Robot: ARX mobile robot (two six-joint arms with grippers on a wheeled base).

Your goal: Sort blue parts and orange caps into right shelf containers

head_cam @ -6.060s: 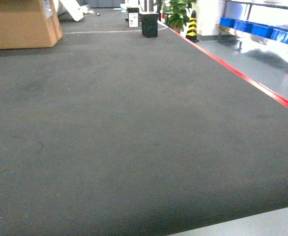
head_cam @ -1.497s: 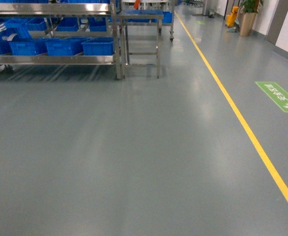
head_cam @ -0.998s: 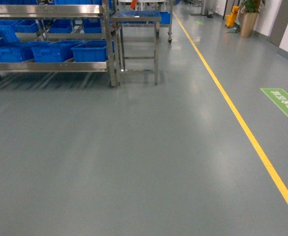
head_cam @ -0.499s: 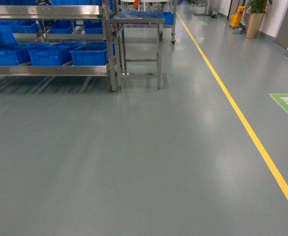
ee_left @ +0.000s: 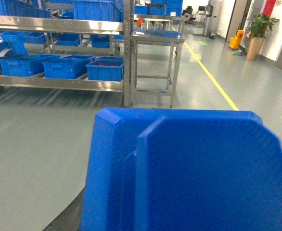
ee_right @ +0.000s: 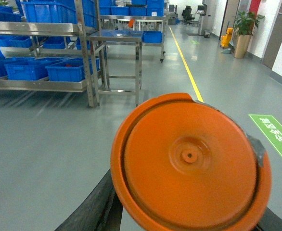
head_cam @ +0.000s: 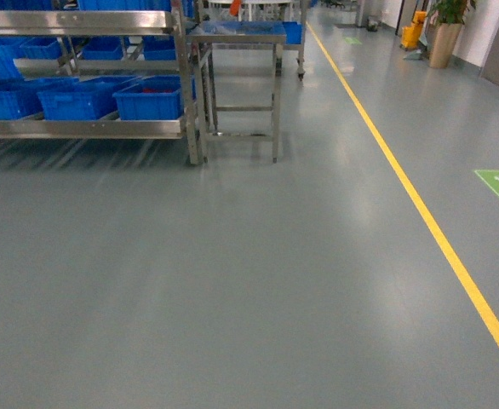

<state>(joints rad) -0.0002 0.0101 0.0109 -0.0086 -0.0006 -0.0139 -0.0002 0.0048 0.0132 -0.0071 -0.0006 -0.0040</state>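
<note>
left fingers (ee_left: 179, 211) — blue part (ee_left: 189, 163) fills view (grip unclear) | right fingers (ee_right: 189, 216) — orange cap (ee_right: 191, 161), likewise

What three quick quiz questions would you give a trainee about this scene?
1. True or false: the orange cap fills the left wrist view.
2. In the head view, what stands right beside the shelf? A) a small steel table B) a cardboard box C) a ladder
3. Fill in: the floor line is ___ in colour.

Key: 1 false, it fills the right wrist view; 2 A; 3 yellow.
</note>
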